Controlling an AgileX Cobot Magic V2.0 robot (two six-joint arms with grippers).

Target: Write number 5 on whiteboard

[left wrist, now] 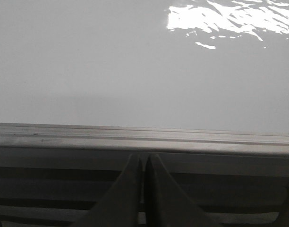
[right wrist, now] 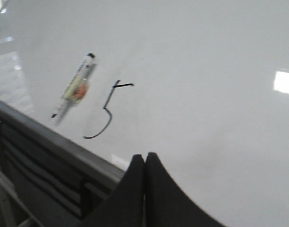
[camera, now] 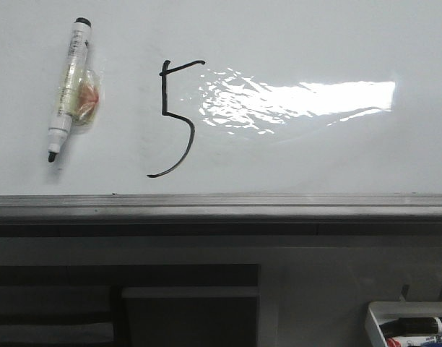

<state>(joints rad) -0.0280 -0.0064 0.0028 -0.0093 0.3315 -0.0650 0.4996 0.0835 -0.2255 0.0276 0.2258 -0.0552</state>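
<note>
The number 5 [camera: 175,119] is drawn in thin black line on the whiteboard [camera: 315,43], left of the bright glare patch. A white marker with a black cap [camera: 68,87] lies on the board to the left of the digit, its tip uncapped. In the right wrist view the number 5 [right wrist: 106,112] and the marker [right wrist: 73,86] lie beyond my right gripper [right wrist: 145,155], which is shut and empty above the whiteboard [right wrist: 206,71]. My left gripper [left wrist: 143,156] is shut and empty, below the grey rail [left wrist: 144,137] of the whiteboard [left wrist: 88,56]. Neither gripper shows in the front view.
A grey metal rail [camera: 221,206] runs along the board's lower edge. A small white marker tray [camera: 409,325] with markers stands at the lower right. Dark shelving [camera: 134,303] lies below the rail.
</note>
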